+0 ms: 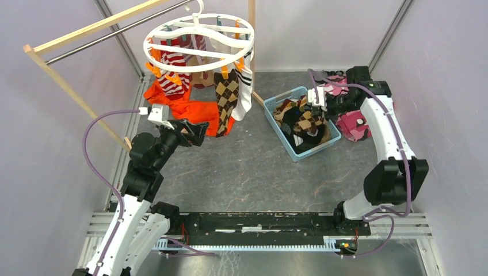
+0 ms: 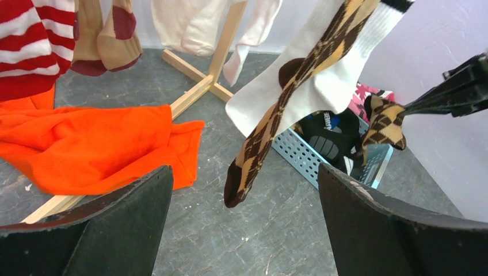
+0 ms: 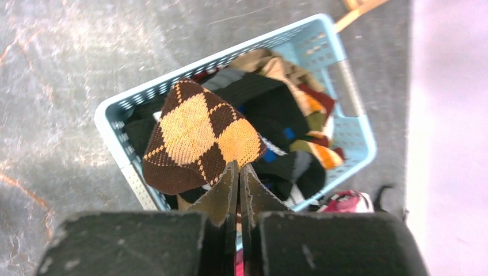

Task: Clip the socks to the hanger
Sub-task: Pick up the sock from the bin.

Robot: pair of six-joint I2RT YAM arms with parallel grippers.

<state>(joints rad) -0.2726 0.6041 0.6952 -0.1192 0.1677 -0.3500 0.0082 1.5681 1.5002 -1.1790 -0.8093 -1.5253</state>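
Pinching a brown argyle sock (image 3: 195, 135) above the blue basket (image 3: 345, 80), right gripper (image 3: 239, 172) clamped it, left gripper (image 1: 197, 130) stood spread wide, near the hanger (image 1: 198, 68).

I see my right gripper (image 3: 239, 175) pinched tight on the edge of the brown argyle sock (image 3: 193, 132), sock above the blue basket (image 3: 352, 86), black and tan socks (image 3: 270, 109) heaped inside, grey floor (image 3: 69, 63) around it.
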